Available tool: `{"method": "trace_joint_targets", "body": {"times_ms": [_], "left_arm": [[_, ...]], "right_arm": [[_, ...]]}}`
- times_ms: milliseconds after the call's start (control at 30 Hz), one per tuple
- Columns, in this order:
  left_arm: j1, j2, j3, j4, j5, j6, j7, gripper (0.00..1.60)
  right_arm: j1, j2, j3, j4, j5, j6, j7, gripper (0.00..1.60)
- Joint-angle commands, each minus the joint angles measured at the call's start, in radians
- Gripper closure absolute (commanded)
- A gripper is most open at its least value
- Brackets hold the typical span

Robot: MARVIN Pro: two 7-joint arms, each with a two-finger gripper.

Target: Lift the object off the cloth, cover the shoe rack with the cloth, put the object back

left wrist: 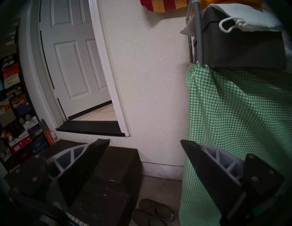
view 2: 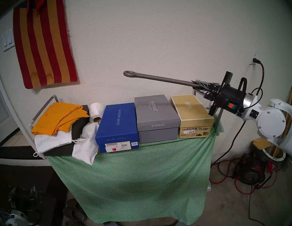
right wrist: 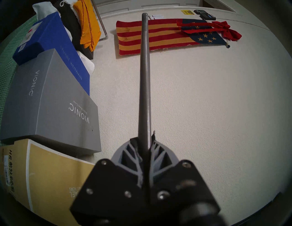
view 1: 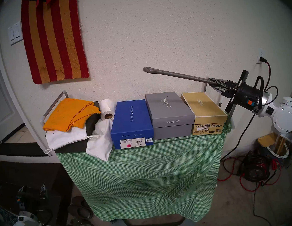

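Note:
My right gripper [view 1: 212,81] [view 2: 197,84] [right wrist: 145,140] is shut on the blade end of the grey shoehorn [view 1: 177,75] [view 2: 156,78] [right wrist: 145,78]. It holds the shoehorn in the air above the boxes, with the ring end pointing left along the wall. The green-and-white checked cloth [view 1: 143,177] [view 2: 139,181] [left wrist: 237,118] hangs down the front of the shoe rack [view 1: 53,106] [left wrist: 198,39] from under the boxes. Only the rack's side rails show. Low at the left, my left gripper [view 1: 32,189] [view 2: 23,191] [left wrist: 144,142] stands open and empty over dark wooden steps, beside the cloth's left edge.
On top stand a blue box [view 1: 132,122], a grey box [view 1: 170,115] and a gold box [view 1: 205,112], with an orange folded cloth [view 1: 69,113], white bags and a paper roll [view 1: 107,110] to their left. Slippers [view 1: 79,209] lie on the floor. A cable reel [view 1: 255,169] sits at the right.

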Motion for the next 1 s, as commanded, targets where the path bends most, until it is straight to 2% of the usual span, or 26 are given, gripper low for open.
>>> {"method": "trace_joint_targets", "body": {"times_ms": [0,967], "left_arm": [[0.009,-0.009,-0.006,-0.006,0.001,0.002,-0.003,0.0],[0.009,-0.042,-0.026,-0.021,0.027,0.038,-0.007,0.0]], "right_arm": [[0.045,0.001,0.013,0.008,0.016,0.038,0.018,1.6],[0.099,0.002,-0.075,-0.162,0.019,0.177,0.124,1.6]]}}
